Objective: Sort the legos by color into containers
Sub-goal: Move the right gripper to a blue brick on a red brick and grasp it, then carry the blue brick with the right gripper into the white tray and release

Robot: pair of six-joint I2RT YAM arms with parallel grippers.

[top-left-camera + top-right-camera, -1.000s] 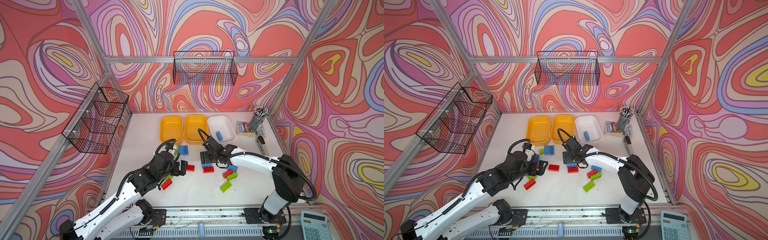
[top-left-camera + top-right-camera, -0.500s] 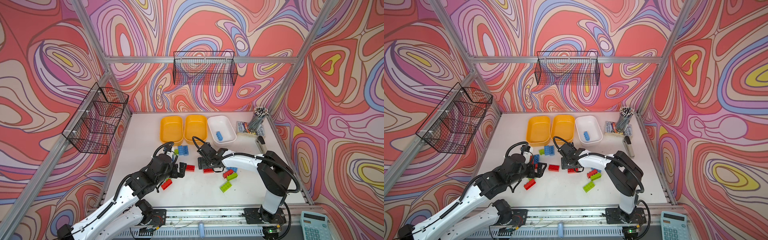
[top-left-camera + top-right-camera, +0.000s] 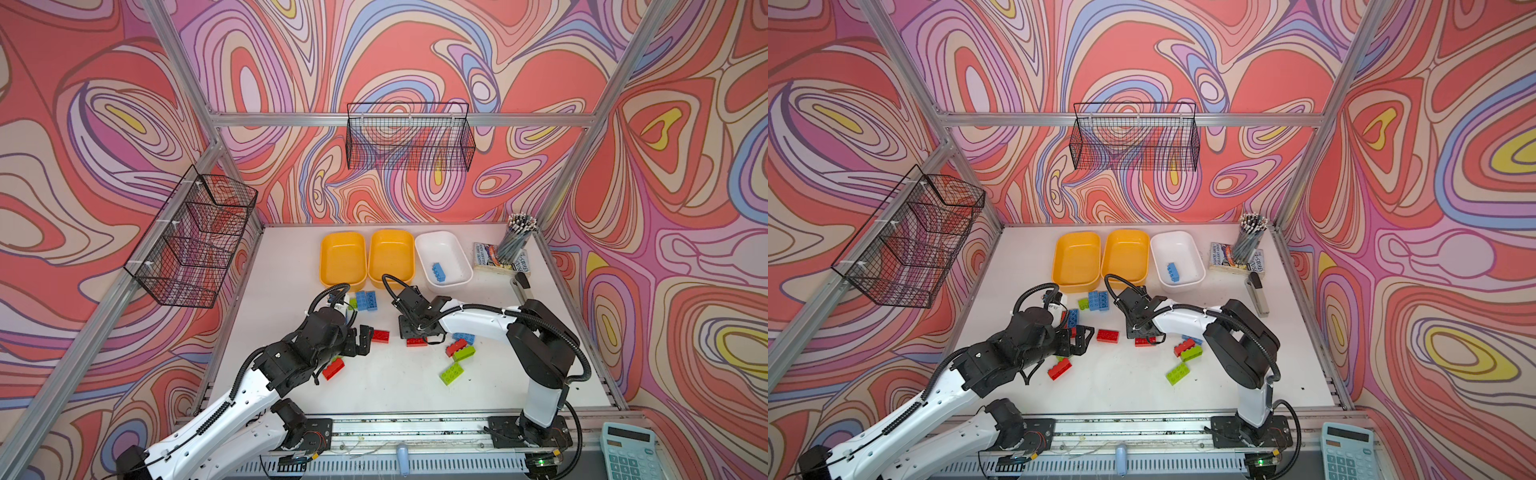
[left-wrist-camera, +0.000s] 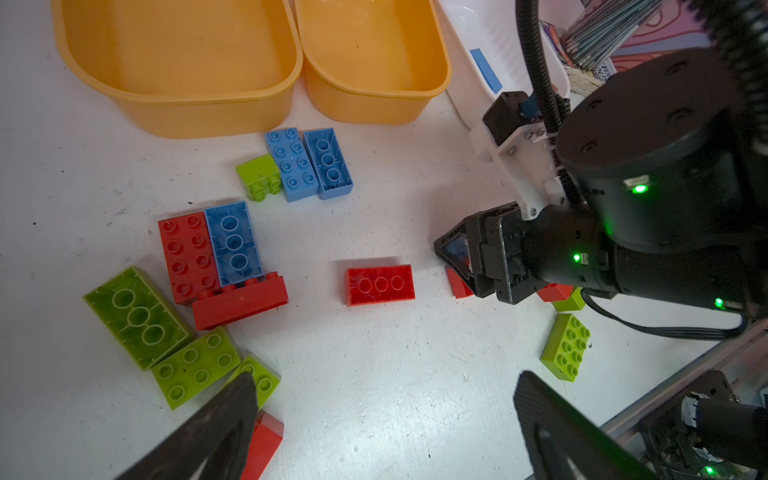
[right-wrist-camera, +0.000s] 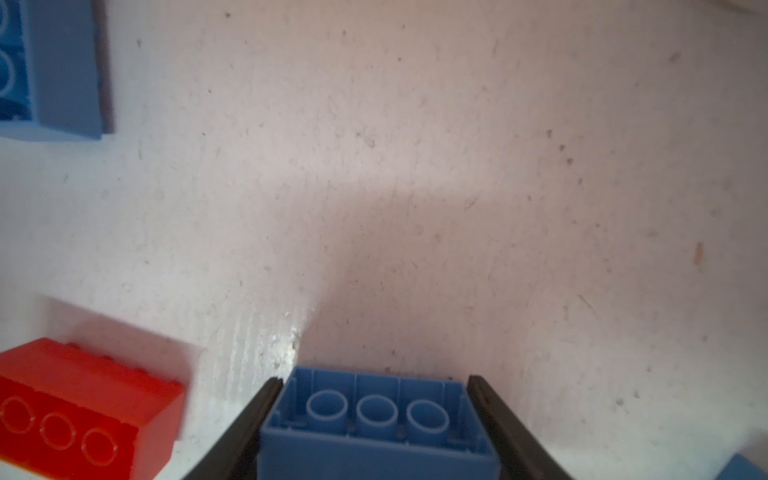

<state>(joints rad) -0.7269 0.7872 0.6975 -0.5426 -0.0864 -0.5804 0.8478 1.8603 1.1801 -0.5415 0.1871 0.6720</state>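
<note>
Swirly pink-and-red wallpaper wraps the booth, with a black wire basket [image 3: 195, 241] hung on the left wall and a second basket [image 3: 409, 137] on the back wall. Down on the white desk [image 3: 282, 257], left of centre, the left gripper [image 4: 386, 380] hovers with its fingers [image 4: 226, 411] spread wide. Just to its left, partly under the arm, huddle several legos: a green brick [image 4: 137, 318], a red brick [image 4: 189, 255] and a blue one [image 4: 235, 243] pressed together. Closer to the tubs, a green stub [image 4: 259, 176] touches a blue pair [image 4: 309, 162].

Along the far edge the containers stand in a row: a yellow tub [image 3: 343, 259], a second yellow tub [image 3: 391, 255], then a white tub [image 3: 453, 249] with a single blue lego [image 3: 438, 273] in it. A loose red lego [image 3: 380, 336] lies between the two grippers.

The right gripper [image 5: 374, 382] is low at the desk's middle, its fingers [image 5: 249, 415] set against both short ends of an upturned blue brick [image 5: 374, 415].

Further right a red-and-green pair [image 3: 456, 347] lies touching, with a lone green lego [image 3: 453, 372] nearer the front edge. A pencil cup [image 3: 517, 237] stands in the far right corner.
</note>
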